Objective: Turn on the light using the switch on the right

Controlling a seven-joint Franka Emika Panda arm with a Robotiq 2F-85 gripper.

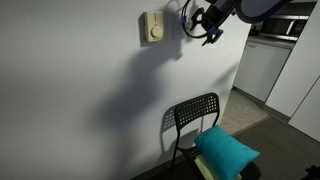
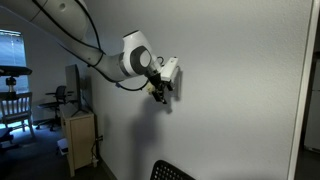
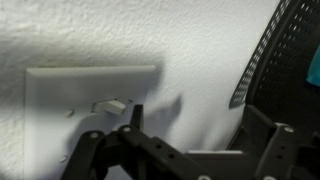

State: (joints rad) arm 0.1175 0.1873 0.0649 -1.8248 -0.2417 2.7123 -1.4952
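Observation:
The switch point(image 3: 88, 100) is a flat white square wall plate at the left of the wrist view, with a small toggle towards its upper right. My gripper point(image 3: 200, 118) is open and close to the wall. Its left finger tip is just right of and below the toggle; I cannot tell whether it touches it. The right finger is over the black mesh chair back. In both exterior views the gripper point(image 1: 207, 26) point(image 2: 159, 88) is up against the white wall and in the second it hides the switch.
A cream-yellow box with a round dial point(image 1: 152, 28) sticks out of the wall beside the gripper. Below stands a black mesh chair point(image 1: 192, 118) point(image 3: 268, 50) with a teal cushion point(image 1: 226, 150). White cabinets point(image 1: 262, 68) stand further along.

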